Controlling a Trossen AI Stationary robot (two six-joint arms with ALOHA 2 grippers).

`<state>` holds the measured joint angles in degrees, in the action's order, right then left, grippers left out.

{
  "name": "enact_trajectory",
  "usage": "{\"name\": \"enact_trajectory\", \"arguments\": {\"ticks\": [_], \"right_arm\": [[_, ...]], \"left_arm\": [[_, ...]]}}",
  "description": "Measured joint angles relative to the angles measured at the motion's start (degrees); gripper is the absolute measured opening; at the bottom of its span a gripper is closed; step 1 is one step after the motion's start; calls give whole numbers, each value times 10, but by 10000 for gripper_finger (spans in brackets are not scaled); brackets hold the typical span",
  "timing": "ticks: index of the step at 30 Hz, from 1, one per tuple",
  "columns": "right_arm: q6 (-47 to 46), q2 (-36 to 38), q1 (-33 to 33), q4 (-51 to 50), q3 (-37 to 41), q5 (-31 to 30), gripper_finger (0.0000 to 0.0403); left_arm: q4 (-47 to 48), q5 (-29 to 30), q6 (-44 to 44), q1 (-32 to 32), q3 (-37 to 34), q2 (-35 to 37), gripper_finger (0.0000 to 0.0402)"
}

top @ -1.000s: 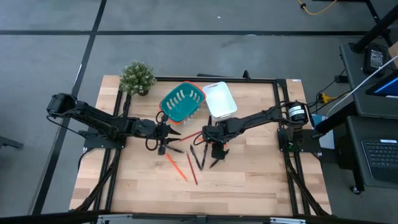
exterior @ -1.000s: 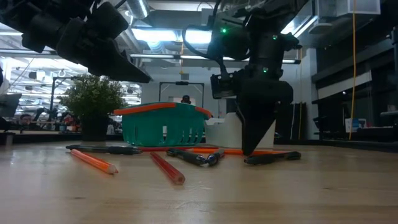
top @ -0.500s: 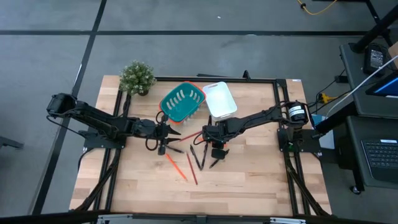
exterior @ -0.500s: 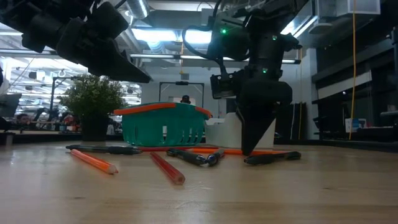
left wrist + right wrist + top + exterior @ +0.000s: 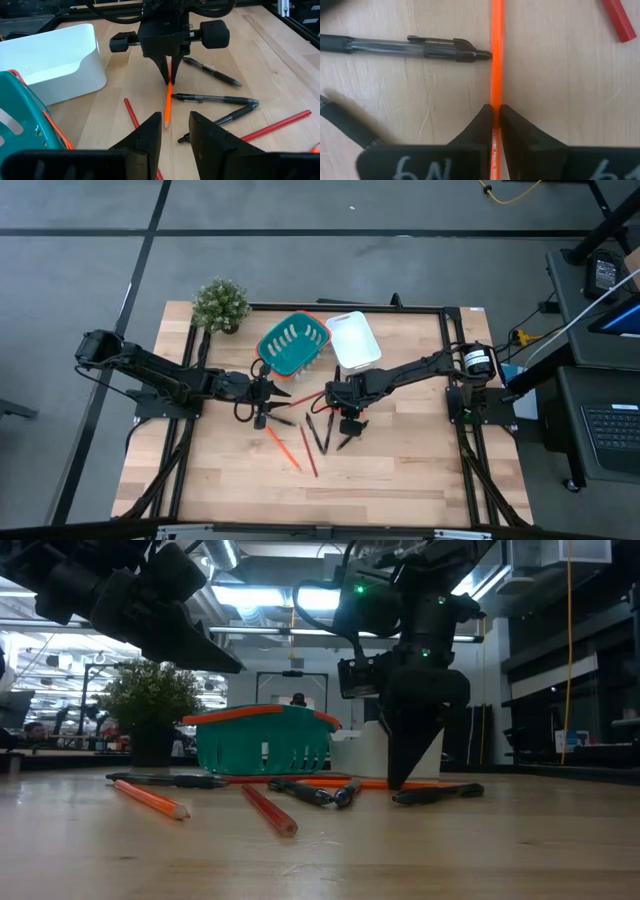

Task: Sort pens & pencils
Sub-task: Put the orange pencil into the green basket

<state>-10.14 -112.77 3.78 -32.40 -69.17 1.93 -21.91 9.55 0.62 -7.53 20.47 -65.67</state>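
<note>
While the left hand (image 5: 262, 393) hangs above the pale wooden tabletop (image 5: 400, 470) with its two dark fingers (image 5: 150, 137) spread apart and nothing between them, the right hand (image 5: 495, 112) stands point-down on the wood near the middle of the tabletop, its fingers pinched together on a thin bright orange pencil (image 5: 496, 55). In the right wrist view the orange shaft runs straight out from between the closed fingertips, and a black pen with a clear barrel and a clip (image 5: 405, 47) lies crosswise just beside it, its tip almost touching the shaft. The left wrist view shows the same clamp from the other side: the right hand's narrow tips meet on the orange pencil (image 5: 168, 102), which lies flat on the wood. Near it lie several more black pens (image 5: 212, 98), one crossing beside another, and a thin red pencil (image 5: 131, 112) rests close to the orange one, with another red pencil (image 5: 275, 125) farther off. From above, the loose sticks form a small cluster between and in front of the two hands, with an orange pencil (image 5: 284, 448) and a red pencil (image 5: 309, 451) lying side by side and well apart from the containers. A teal plastic basket with an orange rim (image 5: 292, 345) and a white rectangular plastic bin (image 5: 354, 340) stand just beside each other behind the cluster, and a small green potted plant (image 5: 220, 304) sits at the far left corner of the tabletop.
</note>
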Motion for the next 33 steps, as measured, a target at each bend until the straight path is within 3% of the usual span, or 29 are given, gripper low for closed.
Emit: {"name": "enact_trajectory", "arguments": {"ticks": [13,33], "right_arm": [[-3,1,-16,2,-2,6,27],[37,-3,-30,-37,-77,-9,26]], "left_arm": [[0,0,0,0,0,0,94],[0,0,16,0,0,0,94]]}}
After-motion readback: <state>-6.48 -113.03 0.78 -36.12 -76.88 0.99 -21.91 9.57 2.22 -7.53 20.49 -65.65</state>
